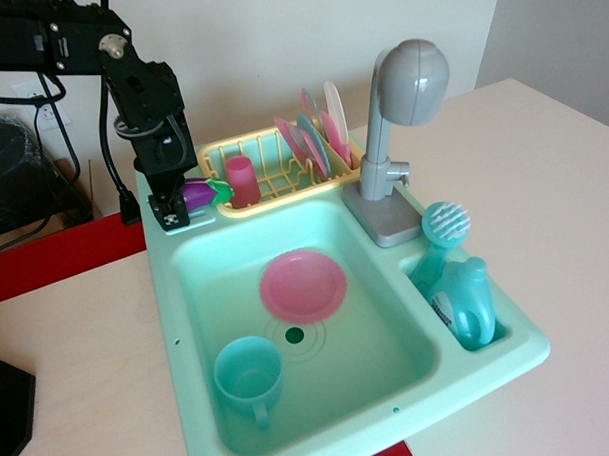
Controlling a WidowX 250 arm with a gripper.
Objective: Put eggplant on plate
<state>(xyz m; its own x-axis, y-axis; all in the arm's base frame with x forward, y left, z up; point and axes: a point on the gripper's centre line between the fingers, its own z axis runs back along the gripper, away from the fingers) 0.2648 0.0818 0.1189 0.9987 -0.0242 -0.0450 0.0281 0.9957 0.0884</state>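
The purple eggplant (199,193) with its green cap lies on the back left corner of the teal sink's rim, beside the yellow rack. My gripper (173,207) stands over the eggplant's left end, its black fingers down around it; most of the purple body is hidden behind them. I cannot see whether the jaws are pressed on it. The round pink plate (304,285) lies flat on the sink's floor, well to the right and in front of the gripper.
A teal cup (249,375) stands in the sink's front left. The yellow dish rack (265,153) holds a pink cup (243,180) and upright plates. A grey faucet (405,94), a teal brush (443,226) and a bottle (469,302) stand at the right.
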